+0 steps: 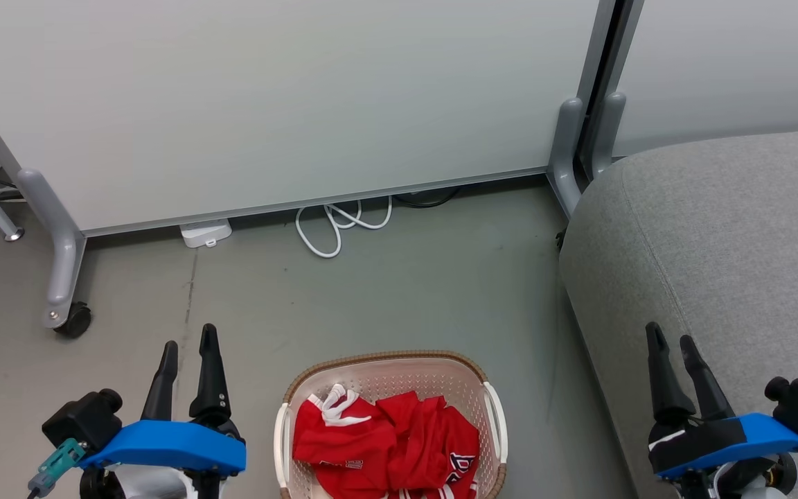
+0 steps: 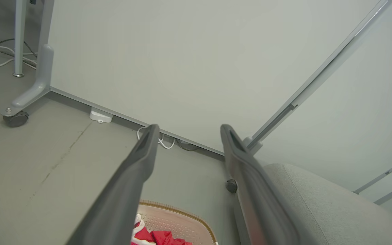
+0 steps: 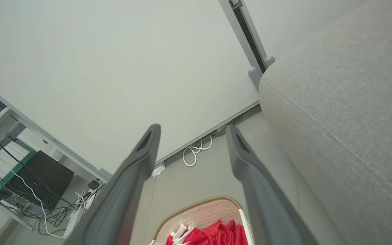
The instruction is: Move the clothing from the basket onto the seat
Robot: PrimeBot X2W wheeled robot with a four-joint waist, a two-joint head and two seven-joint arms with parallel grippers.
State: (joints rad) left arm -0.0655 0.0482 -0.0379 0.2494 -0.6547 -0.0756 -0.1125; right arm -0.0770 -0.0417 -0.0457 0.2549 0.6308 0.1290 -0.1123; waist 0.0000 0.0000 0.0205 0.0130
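The red clothing (image 1: 385, 443) with white trim lies crumpled in the cream basket (image 1: 385, 369), which stands on the floor at the bottom centre of the head view. The grey seat (image 1: 717, 235) rises to the right of the basket. My left gripper (image 1: 190, 343) hangs open to the left of the basket with nothing between its fingers. Open as well, my right gripper (image 1: 672, 336) hovers over the seat's front edge. In the left wrist view the clothing (image 2: 158, 236) and basket (image 2: 182, 221) show between the fingers (image 2: 138, 166). The right wrist view shows the clothing (image 3: 216, 234), basket (image 3: 199, 212) and seat (image 3: 345, 112).
A white partition panel (image 1: 288, 104) on grey wheeled feet (image 1: 63, 277) closes off the back. A coiled white cable (image 1: 340, 225) and a white power box (image 1: 205, 232) lie at its base. A dark box with tangled cables (image 3: 43, 178) sits at the left in the right wrist view.
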